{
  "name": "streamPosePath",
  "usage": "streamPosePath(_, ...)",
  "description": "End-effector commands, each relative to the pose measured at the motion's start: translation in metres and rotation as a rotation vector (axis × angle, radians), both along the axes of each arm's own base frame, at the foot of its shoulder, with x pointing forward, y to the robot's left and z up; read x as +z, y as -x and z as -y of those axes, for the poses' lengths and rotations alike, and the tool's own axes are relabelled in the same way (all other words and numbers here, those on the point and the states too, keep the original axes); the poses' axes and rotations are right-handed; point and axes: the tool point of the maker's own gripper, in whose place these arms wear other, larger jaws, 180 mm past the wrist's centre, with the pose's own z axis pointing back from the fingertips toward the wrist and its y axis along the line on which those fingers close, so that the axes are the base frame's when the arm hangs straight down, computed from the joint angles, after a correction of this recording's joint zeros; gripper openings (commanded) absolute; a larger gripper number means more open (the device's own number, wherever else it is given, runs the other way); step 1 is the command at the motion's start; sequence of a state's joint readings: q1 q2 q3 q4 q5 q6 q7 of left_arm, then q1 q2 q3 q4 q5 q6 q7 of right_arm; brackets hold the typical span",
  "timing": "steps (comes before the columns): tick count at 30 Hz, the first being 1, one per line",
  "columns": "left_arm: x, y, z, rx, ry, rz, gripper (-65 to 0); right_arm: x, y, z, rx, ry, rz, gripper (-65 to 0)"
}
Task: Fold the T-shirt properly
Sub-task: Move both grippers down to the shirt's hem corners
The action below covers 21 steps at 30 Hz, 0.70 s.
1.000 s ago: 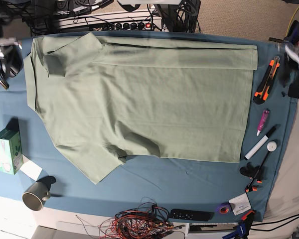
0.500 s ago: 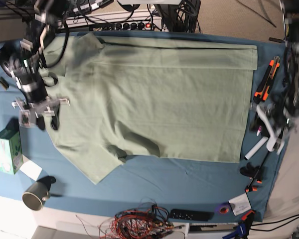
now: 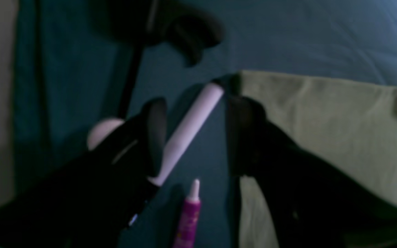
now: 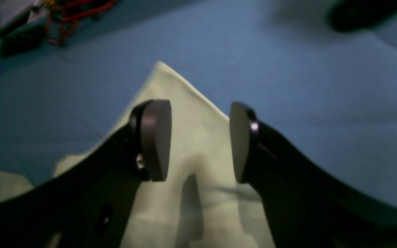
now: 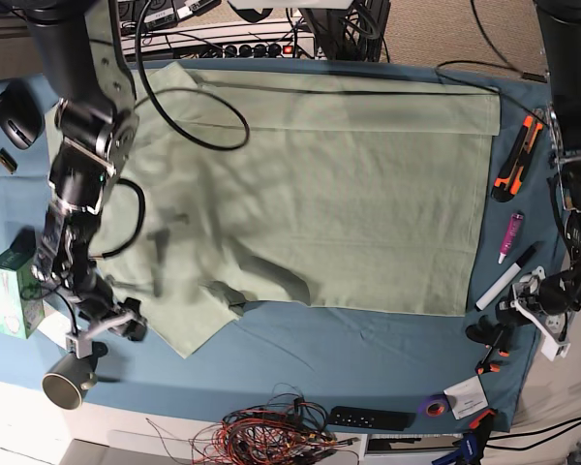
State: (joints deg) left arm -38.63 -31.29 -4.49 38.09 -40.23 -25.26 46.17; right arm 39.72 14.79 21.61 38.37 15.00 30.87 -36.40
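The T-shirt [image 5: 310, 184] is pale sage green and lies spread flat on the teal table cloth [image 5: 349, 349], collar at the left and hem at the right. My right gripper [image 5: 128, 325] is at its lower sleeve; in the right wrist view the right gripper [image 4: 198, 141] stands open just above the pointed sleeve tip [image 4: 184, 103], nothing between its pads. My left gripper [image 5: 511, 302] hovers by the hem's lower right corner. Seen from the left wrist, the left gripper [image 3: 196, 137] is open over a white marker [image 3: 188, 131], with the shirt corner [image 3: 322, 127] beside its right finger.
A purple tube [image 5: 512, 235], an orange utility knife [image 5: 516, 160] and black clamps [image 5: 486, 339] lie along the right edge. A green box [image 5: 10, 295] and a mug [image 5: 66, 380] sit at the lower left. Red wires [image 5: 271, 436] and a remote [image 5: 373, 418] line the front edge.
Both arms have swung in over the table. The right one moved down from the collar side to the lower sleeve; the left one moved down toward the hem's lower right corner. The shirt lies as before.
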Motion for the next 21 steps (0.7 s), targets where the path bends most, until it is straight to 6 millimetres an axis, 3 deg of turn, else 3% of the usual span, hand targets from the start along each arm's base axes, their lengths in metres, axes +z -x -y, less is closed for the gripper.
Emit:
streamPosePath(1, 0.016, -0.013, 0.0, 0.011, 0.021, 0.046, -37.4, 0.021, -0.01, 0.008, -0.011, 0.003, 0.048, -37.5)
streamPosePath(5, -0.006, -0.007, 0.014, 0.021, 0.069, -0.003, -37.4, 0.009, -0.005, -0.002, 0.006, -0.009, 0.017, -37.5)
streamPosePath(11, -0.007, -0.014, 0.041, -0.006, 0.11, 0.01, -37.4, -0.003, 0.003, -0.004, 0.014, -0.007, -0.017, -37.5)
streamPosePath(21, 0.002, -0.021, 0.038, -0.024, 0.078, 0.045, -37.5, -0.019, 0.013, -0.004, 0.014, -0.011, -0.037, -37.5)
